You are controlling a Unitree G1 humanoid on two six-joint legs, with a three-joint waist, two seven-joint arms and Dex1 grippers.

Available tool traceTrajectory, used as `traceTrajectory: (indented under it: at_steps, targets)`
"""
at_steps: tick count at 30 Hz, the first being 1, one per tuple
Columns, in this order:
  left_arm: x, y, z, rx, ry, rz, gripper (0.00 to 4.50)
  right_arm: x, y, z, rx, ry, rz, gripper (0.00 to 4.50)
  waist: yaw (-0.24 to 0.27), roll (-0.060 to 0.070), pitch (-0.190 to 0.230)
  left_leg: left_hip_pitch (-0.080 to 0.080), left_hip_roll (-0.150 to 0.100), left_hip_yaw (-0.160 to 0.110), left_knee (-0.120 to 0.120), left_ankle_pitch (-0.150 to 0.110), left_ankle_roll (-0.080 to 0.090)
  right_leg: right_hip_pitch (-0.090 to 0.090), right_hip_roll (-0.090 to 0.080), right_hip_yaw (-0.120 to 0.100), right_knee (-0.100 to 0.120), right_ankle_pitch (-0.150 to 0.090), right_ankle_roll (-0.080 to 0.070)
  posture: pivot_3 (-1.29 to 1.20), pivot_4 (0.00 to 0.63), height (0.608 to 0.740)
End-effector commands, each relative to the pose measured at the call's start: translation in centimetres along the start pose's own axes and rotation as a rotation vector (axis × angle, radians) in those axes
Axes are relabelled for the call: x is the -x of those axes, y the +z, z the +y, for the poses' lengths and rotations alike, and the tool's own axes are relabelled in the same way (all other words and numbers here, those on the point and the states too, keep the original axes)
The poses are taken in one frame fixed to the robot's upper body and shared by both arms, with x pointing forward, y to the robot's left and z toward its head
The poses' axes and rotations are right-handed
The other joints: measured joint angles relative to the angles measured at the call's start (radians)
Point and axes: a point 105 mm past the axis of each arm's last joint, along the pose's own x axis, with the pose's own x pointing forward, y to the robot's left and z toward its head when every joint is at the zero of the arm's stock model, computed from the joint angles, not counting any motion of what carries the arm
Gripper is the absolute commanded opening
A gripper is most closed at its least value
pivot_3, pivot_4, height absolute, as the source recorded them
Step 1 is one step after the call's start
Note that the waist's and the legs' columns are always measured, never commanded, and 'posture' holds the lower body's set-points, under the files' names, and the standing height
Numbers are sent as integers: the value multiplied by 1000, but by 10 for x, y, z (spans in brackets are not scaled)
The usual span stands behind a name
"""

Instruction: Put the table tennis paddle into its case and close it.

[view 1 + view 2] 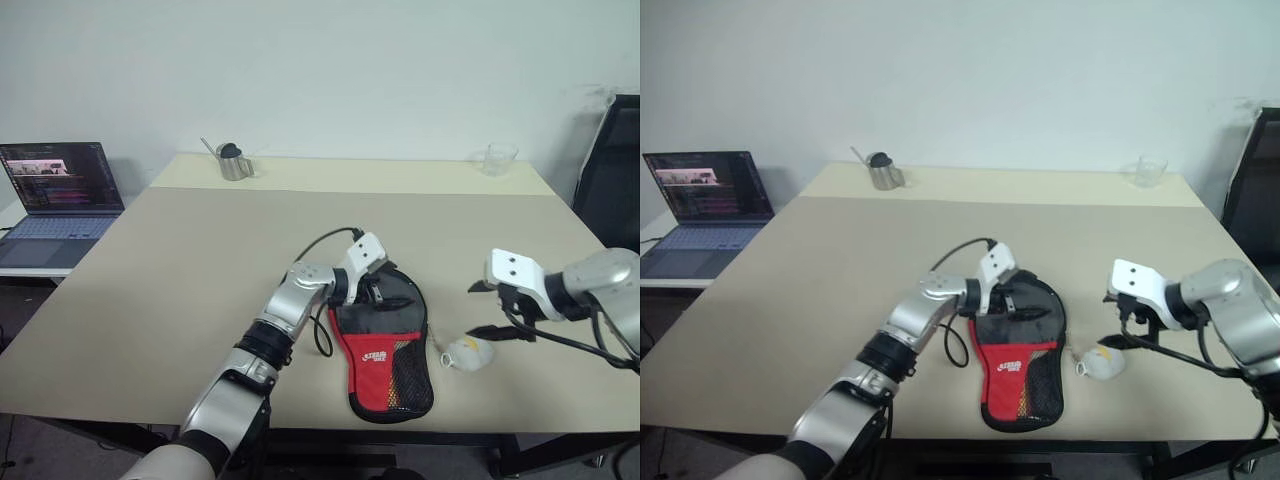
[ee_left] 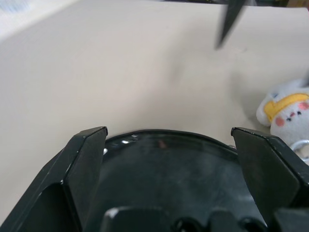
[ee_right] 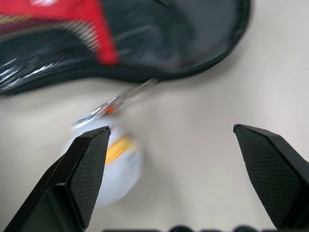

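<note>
Case on desk, paddle not visible, both claws released

Beige desk against a white wall; we note items left to right. Far left, on a side surface, an open laptop. At the back edge, a small metal cup; at the back right, a clear glass.

Left claw: fingers spread wide, grasping nothing, poised over the rounded head end of the case. The left wrist view shows the dark rim of the case lying between the two fingers.

Case lies flat near the front edge, centre, red panel and mesh pocket facing up. We cannot tell whether the zip is shut. The table tennis paddle is not distinguishable; we judge it may be inside, as the case looks filled out.

Just right of the case, the white-yellow charm rests on the desk, tied by a cord.

Right claw: released, fingers wide apart, hanging above the charm, holding nothing.

Handling judgement: fabric is soft and will shift or buckle under a pull; light overall. We would pin the stiff head end with one claw and take the zip pull or cord with the other.
</note>
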Motion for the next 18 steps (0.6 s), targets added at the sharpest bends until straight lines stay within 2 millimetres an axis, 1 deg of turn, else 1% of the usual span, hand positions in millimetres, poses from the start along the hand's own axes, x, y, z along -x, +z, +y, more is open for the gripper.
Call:
traceTrajectory:
  at_steps: [1, 4, 7, 9, 11, 13, 15, 18]
  targets:
    - [-1, 2, 3, -47, 5, -4, 4500, 12, 10, 4, 18, -11, -25, 4487, -4, 0, 0, 0, 0, 0, 0, 0, 0, 0, 0, 0, 0, 0, 0, 0, 150, 740]
    - [-1, -9, 7, -51, 27, 36, 4500, 12, 6, 10, 22, -4, -9, 4487, -6, 0, 0, 0, -1, -1, 0, 0, 0, 1, 0, -1, 0, 0, 0, 0, 150, 740]
    - [6, -23, 12, -58, 56, 76, 4500, 10, -4, 17, 28, 14, 40, 4487, -6, 0, 0, 0, -1, 0, 0, 0, 0, 1, 0, -1, -1, 0, 0, 0, 150, 740]
    - [8, -29, 12, -21, 54, 67, 4500, 4, -9, 20, 36, 21, 56, 4487, -6, 0, 0, -1, -1, 0, 0, 0, 0, 1, 0, -1, -2, 0, 0, 0, 150, 740]
    - [8, -32, 11, 1, 55, 58, 4500, -1, -12, 20, 48, 14, 73, 4487, -8, 0, 0, 0, -1, 0, 0, 0, 0, 1, 0, -1, -1, 0, 0, 0, 150, 740]
    - [7, -42, 10, -9, 59, 84, 4500, -7, -18, 22, 80, 21, 104, 4487, -8, 0, 0, 0, -1, 0, 0, 0, 0, 1, 0, -1, -1, 0, 0, 0, 150, 740]
    - [6, -48, 8, -3, 53, 99, 4500, -11, -19, 20, 109, 16, 113, 4487, -8, 0, 0, 1, -1, 0, 0, 0, 0, 2, 0, -1, -1, 0, 0, 0, 150, 740]
    - [6, -51, 7, 9, 49, 101, 4500, -17, -22, 13, 145, -7, 121, 4487, -9, -1, 0, 3, -1, 0, 0, 0, 0, 4, 0, -1, -1, 0, 0, 0, 150, 740]
